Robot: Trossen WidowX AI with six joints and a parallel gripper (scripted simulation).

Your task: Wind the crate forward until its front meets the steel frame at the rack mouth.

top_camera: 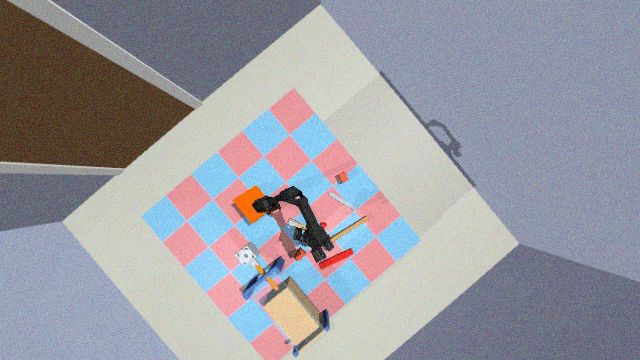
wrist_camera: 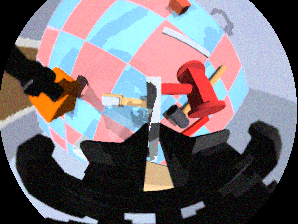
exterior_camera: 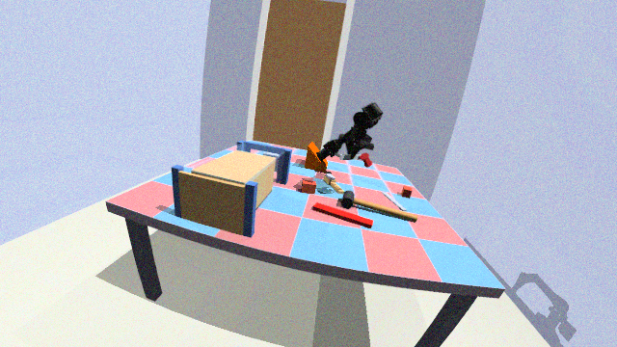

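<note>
The black arm (top_camera: 306, 205) (exterior_camera: 358, 136) (wrist_camera: 41, 82) rises from the orange base (top_camera: 246, 207) (exterior_camera: 313, 163) (wrist_camera: 45, 107), bends high over the counter (top_camera: 287, 157) (exterior_camera: 333, 246) (wrist_camera: 95, 60) and folds back down to its tool (top_camera: 307, 232) (exterior_camera: 354, 152) (wrist_camera: 152, 125), whose 2 fingers are closed nearly all the way on the winch handle (top_camera: 323, 225) (exterior_camera: 366, 160) (wrist_camera: 156, 92), up off the surface. In the wrist view the handle's pale bar has its long axis running up and down the picture between the fingertips, and its red spool grip points right. From left to right in the top view, a brown door (top_camera: 75, 95) (exterior_camera: 299, 72) with white trim stands past the counter; then come the white winch (top_camera: 246, 255), an orange strap (top_camera: 273, 284), the blue frame (top_camera: 263, 278) (exterior_camera: 284, 166) and the tan box (top_camera: 291, 315) (exterior_camera: 212, 202), sitting flat. A red bar (top_camera: 336, 258) (exterior_camera: 342, 215) and a hammer (top_camera: 350, 229) (exterior_camera: 386, 210) lie farther right, on pink and light blue squares. Pale floor (top_camera: 415, 165) (exterior_camera: 193, 299) and lilac walls (top_camera: 540, 100) (exterior_camera: 96, 96) surround everything.
</note>
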